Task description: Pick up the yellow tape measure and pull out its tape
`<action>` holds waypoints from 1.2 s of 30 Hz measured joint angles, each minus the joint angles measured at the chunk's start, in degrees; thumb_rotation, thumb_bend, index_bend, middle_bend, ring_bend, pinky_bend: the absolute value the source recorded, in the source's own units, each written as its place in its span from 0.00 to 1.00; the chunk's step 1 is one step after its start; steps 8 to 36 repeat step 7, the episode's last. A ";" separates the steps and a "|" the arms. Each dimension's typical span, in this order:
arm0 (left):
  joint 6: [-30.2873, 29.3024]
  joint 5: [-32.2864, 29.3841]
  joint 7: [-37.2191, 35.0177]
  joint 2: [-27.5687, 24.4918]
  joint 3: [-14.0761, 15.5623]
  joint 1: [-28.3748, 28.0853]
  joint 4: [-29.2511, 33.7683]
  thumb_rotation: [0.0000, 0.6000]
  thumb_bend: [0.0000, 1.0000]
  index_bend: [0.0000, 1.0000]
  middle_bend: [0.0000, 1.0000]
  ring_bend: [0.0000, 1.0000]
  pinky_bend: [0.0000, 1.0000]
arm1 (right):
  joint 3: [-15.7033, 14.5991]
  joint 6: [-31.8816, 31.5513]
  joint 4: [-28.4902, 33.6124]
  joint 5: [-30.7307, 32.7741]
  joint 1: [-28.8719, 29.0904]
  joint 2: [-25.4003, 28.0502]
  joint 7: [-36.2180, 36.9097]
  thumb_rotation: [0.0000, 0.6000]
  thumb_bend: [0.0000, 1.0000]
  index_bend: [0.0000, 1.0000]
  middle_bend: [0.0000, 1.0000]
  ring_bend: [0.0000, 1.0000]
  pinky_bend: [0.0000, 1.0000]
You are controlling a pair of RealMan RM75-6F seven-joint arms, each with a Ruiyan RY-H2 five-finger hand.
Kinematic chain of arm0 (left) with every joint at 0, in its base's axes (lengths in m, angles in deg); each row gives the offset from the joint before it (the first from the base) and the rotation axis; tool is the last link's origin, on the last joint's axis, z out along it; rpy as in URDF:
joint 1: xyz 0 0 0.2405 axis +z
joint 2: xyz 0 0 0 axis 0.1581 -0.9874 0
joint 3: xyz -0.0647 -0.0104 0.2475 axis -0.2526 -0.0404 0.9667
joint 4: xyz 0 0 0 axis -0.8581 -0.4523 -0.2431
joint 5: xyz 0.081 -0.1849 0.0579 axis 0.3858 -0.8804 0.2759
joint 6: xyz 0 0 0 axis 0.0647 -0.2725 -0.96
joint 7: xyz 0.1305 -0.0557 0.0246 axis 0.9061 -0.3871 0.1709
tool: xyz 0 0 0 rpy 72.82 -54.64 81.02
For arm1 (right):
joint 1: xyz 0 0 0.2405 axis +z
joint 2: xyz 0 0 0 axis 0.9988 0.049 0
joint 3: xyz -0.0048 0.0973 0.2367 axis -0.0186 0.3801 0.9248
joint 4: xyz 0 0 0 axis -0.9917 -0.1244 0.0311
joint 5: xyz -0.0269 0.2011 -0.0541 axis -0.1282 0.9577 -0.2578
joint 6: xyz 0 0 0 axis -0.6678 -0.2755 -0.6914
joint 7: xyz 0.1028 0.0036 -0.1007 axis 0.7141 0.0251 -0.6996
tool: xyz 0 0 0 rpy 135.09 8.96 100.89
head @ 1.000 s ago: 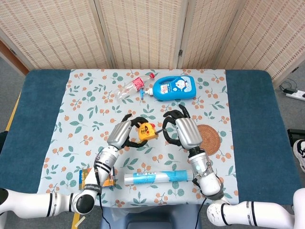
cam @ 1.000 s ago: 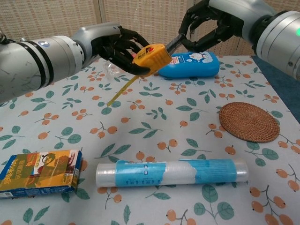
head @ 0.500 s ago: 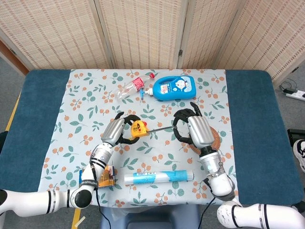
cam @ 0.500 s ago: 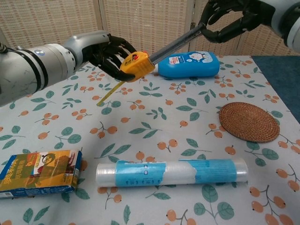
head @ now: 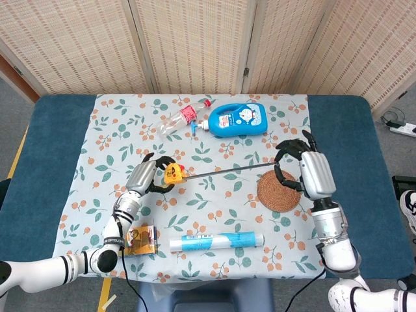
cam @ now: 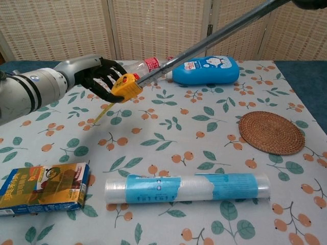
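Observation:
My left hand [head: 146, 175] grips the yellow tape measure [head: 173, 173] above the left middle of the floral cloth. The grey tape [head: 231, 169] runs out of it to the right, to my right hand [head: 303, 170], which pinches its far end above the coaster. In the chest view the left hand [cam: 97, 79] holds the case [cam: 125, 87] in the air, and the tape [cam: 204, 41] slants up to the top right edge. A thin yellow strap [cam: 104, 109] hangs from the case. The right hand is almost wholly out of the chest view.
A blue bottle [head: 237, 119] and a clear plastic bottle [head: 182, 119] lie at the back. A woven coaster [head: 279, 190] sits under the right hand. A film roll [head: 216, 242] and a small box [head: 140, 238] lie near the front edge.
My two hands have moved apart: the left one with the case has gone left, the right one far to the right. The drawn-out tape between them has grown much longer.

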 measured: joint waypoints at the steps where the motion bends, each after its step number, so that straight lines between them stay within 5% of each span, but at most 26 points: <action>1: 0.31 0.22 -0.35 0.10 0.07 0.10 -0.62 1.00 0.41 0.55 0.52 0.36 0.02 | 0.15 -0.23 0.16 -0.07 -0.66 1.02 1.07 1.00 0.62 0.66 0.38 0.26 0.00; 7: 1.83 1.44 -2.44 0.80 0.21 0.72 -4.03 1.00 0.41 0.55 0.52 0.36 0.02 | 1.10 -1.15 0.48 -0.11 -3.62 5.55 6.38 1.00 0.62 0.66 0.37 0.26 0.00; 36: 1.83 1.44 -2.44 0.80 0.21 0.72 -4.03 1.00 0.41 0.55 0.52 0.36 0.02 | 1.10 -1.15 0.48 -0.11 -3.62 5.55 6.38 1.00 0.62 0.66 0.37 0.26 0.00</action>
